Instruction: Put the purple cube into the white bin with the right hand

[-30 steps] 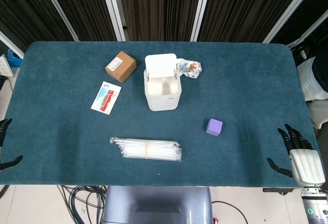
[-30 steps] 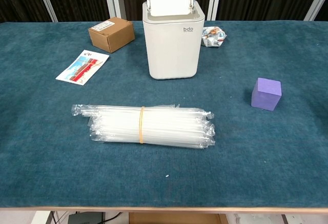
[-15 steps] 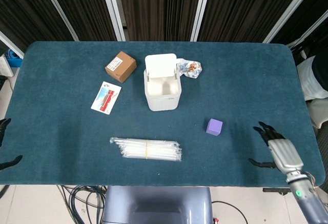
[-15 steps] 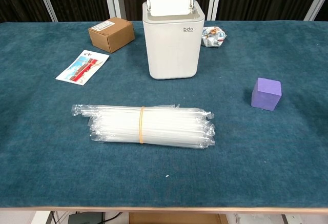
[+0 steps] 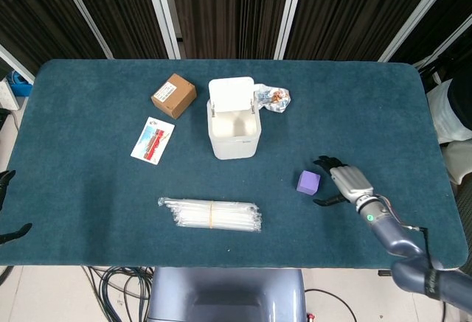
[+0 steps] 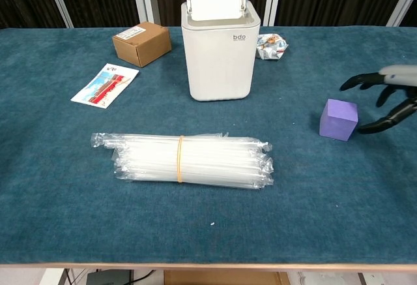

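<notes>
The purple cube (image 5: 309, 182) (image 6: 339, 119) sits on the blue table, to the right of and nearer me than the white bin (image 5: 234, 127) (image 6: 219, 50), whose lid stands up open. My right hand (image 5: 345, 181) (image 6: 386, 96) hovers just right of the cube, fingers spread apart around empty space, a small gap from the cube. Only the dark fingertips of my left hand (image 5: 6, 205) peek in at the table's left front edge in the head view.
A banded bundle of clear straws (image 5: 211, 214) (image 6: 184, 159) lies at the front middle. A brown box (image 5: 174, 95) and a red-and-white card (image 5: 153, 140) lie left of the bin. A crumpled wrapper (image 5: 273, 99) is behind it on the right.
My right hand has moved from the table's right front corner leftward and forward, arriving beside the cube. The cube, the bin and my left hand stay put.
</notes>
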`<state>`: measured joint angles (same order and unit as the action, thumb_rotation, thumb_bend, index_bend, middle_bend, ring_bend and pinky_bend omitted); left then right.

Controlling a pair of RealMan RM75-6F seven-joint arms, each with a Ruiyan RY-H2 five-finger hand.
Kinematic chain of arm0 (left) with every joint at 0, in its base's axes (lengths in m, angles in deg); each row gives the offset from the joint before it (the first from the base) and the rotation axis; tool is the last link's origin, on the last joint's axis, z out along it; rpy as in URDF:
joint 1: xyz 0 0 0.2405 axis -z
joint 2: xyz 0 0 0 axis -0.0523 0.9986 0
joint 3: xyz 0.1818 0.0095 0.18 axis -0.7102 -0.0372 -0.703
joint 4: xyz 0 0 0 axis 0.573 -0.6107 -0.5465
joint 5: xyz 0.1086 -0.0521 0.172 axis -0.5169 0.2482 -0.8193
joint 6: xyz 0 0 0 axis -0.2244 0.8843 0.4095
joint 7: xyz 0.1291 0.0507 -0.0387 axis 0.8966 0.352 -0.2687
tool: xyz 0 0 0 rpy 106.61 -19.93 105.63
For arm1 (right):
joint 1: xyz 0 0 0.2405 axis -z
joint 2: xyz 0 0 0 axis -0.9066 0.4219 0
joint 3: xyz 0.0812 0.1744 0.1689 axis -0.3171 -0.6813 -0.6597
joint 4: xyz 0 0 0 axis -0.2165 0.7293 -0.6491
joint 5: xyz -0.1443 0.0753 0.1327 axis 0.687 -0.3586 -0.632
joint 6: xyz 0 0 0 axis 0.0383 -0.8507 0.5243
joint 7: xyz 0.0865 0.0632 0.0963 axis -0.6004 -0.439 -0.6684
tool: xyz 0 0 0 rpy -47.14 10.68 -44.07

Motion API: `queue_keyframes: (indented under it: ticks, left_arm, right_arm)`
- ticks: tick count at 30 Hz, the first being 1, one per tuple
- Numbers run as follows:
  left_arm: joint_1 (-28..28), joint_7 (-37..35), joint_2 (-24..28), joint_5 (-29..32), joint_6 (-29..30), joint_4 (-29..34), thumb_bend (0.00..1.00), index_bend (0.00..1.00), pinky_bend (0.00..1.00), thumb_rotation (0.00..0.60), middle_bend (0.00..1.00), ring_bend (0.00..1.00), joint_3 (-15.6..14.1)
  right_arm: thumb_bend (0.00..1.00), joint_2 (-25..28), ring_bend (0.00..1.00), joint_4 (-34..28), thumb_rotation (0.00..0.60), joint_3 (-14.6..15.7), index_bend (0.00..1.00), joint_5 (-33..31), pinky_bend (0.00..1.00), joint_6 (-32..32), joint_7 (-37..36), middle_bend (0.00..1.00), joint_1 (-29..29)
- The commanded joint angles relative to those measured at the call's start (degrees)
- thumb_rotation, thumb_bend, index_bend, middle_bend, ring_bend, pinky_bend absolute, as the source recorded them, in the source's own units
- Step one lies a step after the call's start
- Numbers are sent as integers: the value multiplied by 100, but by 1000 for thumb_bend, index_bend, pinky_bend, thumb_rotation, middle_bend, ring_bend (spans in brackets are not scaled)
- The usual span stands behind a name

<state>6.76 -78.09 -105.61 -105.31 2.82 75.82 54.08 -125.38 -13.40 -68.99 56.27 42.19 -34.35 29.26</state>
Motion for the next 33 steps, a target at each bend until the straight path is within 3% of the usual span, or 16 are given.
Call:
queue_keyframes:
  ticks: [1,5,9,15,22,28,33]
  left_arm:
    - [-3,-13,9,-6,1,8,96,134,51,600,167,23,-4]
    - [-10,-3,7,-23,31,0,96,134,50,600,167,23,-1]
    - [-14,-24,24,-25,22,5,96,140,49,600,167,23,-9]
    - [1,24,3,9,6,-18,96,145,49,600,168,23,7]
    - [-6,24,8,6,9,9,95,146,50,600,167,23,-1]
    - [-12,-9,25,-12,15,25,95,146,50,600,167,23,-8]
    - [-17,-24,38,-28,20,27,95,146,50,600,167,23,-16]
  right_arm:
    - [61,-341,149,365,600,7,157,-208,278,170,298,185,-194]
    - [131,-599,289,518,600,21,254,-338,359,22,494,318,-227]
    - [293,-835,460,704,600,42,410,-356,485,-253,758,470,-236]
    - [425,-996,576,744,600,-118,563,-288,618,-778,621,587,-155]
    - [412,-583,541,289,600,-405,567,18,619,-1463,244,549,-22]
    - [402,205,492,-556,600,-1030,567,277,611,-2108,-109,508,-44]
    - [401,427,468,-728,600,-1549,567,-37,593,-1736,-55,493,-541]
